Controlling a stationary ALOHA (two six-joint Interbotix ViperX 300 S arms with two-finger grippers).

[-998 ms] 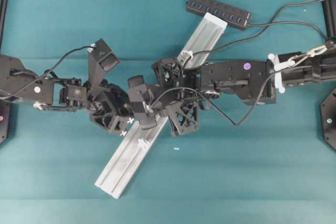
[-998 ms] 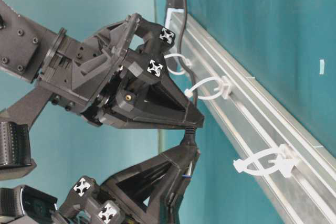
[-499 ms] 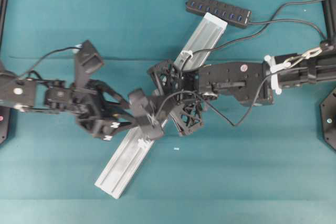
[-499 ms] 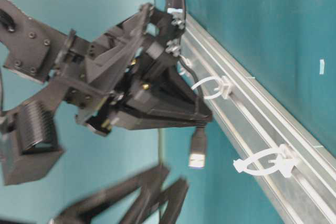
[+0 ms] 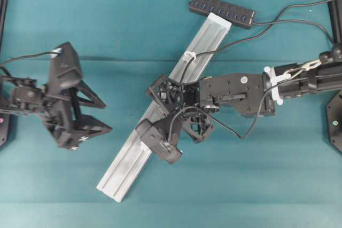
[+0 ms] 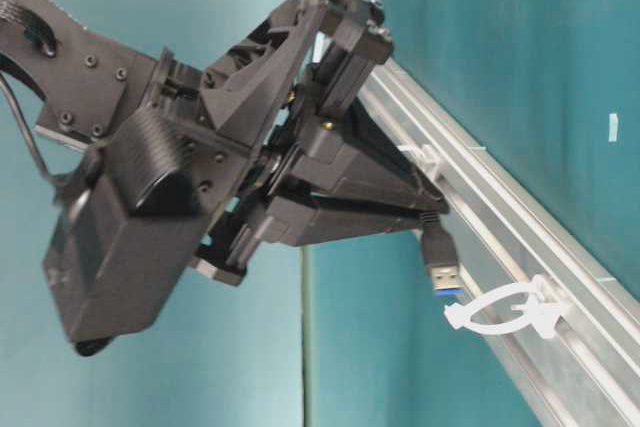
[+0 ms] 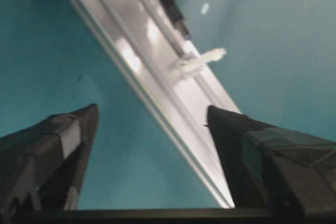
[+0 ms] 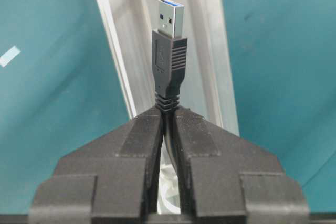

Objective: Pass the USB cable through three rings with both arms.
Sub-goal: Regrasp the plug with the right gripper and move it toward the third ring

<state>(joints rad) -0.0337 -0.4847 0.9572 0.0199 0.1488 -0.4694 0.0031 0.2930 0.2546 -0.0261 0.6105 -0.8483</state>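
USB cable (image 8: 169, 61) in right claw (image 8: 168, 116), above rail (image 5: 133, 153).

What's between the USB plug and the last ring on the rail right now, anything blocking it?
Nothing visible blocks it. The right claw holds the USB cable just behind the plug, which hangs free just above the last ring on the rail. The left claw is open and well off to the side.

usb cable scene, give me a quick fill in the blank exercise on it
1. The right claw is shut on the USB cable just behind its ____.
2. The left claw stands ____, holding nothing.
3. In the table-level view the plug hangs just above a white ____ on the rail.

Missing words: plug; open; ring
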